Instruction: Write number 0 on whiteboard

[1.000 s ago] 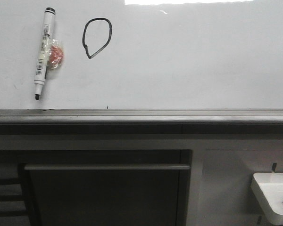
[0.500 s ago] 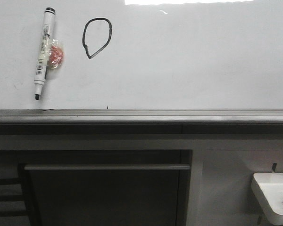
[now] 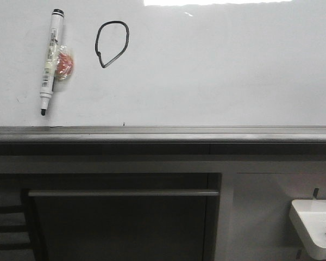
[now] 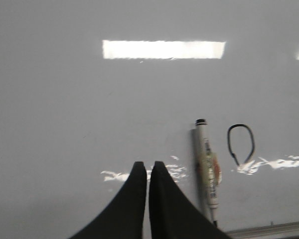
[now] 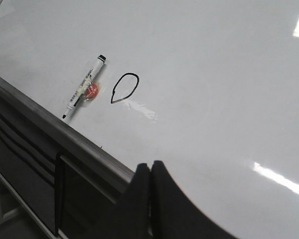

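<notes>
On the whiteboard [image 3: 217, 70] the 0 [image 3: 112, 43] is drawn; pen [image 3: 49, 60] lies beside it; both claws, left [image 4: 148, 172] and right [image 5: 150, 172], pressed together, empty.

soft overhead light, lamp glare on the whiteboard [image 3: 233, 65].

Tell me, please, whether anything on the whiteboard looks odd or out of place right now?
Two things. The number 0 is lopsided, egg-shaped with a pointed lower-left corner rather than a round loop. The marker pen lies uncapped on the whiteboard, tip exposed, with a red-and-clear lump against its barrel. Nothing looks spilled or broken.
</notes>
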`<state>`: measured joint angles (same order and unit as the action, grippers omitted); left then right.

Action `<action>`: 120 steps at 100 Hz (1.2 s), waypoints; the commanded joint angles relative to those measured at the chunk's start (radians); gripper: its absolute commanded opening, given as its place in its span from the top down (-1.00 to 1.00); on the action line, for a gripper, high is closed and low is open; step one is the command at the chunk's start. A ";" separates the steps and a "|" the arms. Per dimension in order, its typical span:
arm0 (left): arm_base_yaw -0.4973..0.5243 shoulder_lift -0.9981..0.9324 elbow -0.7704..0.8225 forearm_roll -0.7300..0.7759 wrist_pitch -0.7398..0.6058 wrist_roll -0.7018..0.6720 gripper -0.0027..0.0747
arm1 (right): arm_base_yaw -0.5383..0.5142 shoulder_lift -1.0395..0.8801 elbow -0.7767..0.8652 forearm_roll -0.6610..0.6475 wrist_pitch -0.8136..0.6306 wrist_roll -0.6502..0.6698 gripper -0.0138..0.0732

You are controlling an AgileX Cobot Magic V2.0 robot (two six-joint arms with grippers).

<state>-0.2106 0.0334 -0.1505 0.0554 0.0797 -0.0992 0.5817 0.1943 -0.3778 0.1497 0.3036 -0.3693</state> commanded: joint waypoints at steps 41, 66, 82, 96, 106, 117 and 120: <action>0.188 -0.064 0.163 -0.032 -0.043 -0.006 0.98 | -0.007 0.009 -0.025 -0.006 -0.086 -0.003 0.81; 0.188 -0.064 0.161 -0.032 0.187 -0.006 0.98 | -0.007 0.009 -0.025 -0.006 -0.086 -0.003 0.81; 0.188 -0.064 0.161 -0.035 0.203 -0.006 0.98 | -0.007 0.009 -0.025 -0.006 -0.086 -0.003 0.81; 0.188 -0.064 0.161 -0.035 0.198 -0.006 0.98 | -0.007 0.009 -0.025 -0.006 -0.086 -0.003 0.81; 0.188 -0.064 0.161 -0.035 0.200 -0.006 0.98 | -0.007 0.009 -0.025 -0.006 -0.086 -0.003 0.81; 0.188 -0.064 0.161 -0.035 0.200 -0.006 0.98 | -0.007 0.009 -0.025 -0.006 -0.086 -0.003 0.81; 0.188 -0.064 0.161 -0.035 0.200 -0.006 0.98 | -0.007 0.009 -0.025 -0.006 -0.086 -0.003 0.81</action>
<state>-0.0253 -0.0039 0.0000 0.0311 0.3314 -0.0992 0.5817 0.1943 -0.3778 0.1475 0.3025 -0.3693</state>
